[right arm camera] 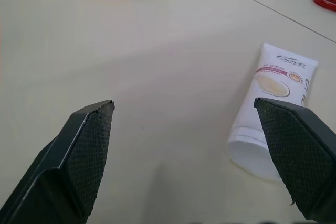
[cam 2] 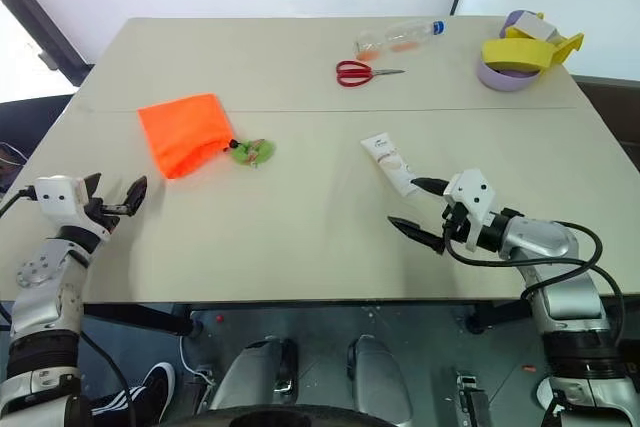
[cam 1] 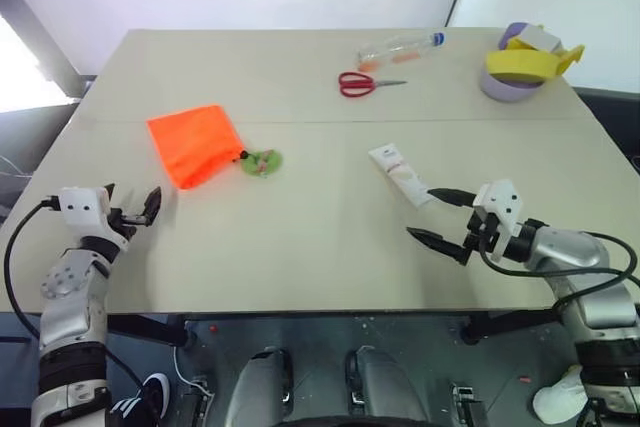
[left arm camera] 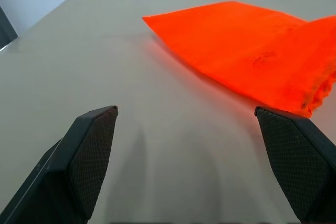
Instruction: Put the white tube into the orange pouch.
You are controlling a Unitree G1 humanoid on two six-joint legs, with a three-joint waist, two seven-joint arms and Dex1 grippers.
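While white tube (right arm camera: 273, 114) lies flat (print unreadable) | right hand (cam 1: 440, 217) spread, empty | left hand (cam 1: 135, 209) spread by orange pouch (cam 1: 193, 143)

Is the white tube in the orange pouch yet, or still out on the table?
Out. The white tube lies flat on the table, apart from the orange pouch, just beyond the open right gripper.

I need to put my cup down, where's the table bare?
Bare between the orange pouch and the white tube, and along the near edge between both pincers. The far right corner is crowded: scissors, bottle, tape rolls.
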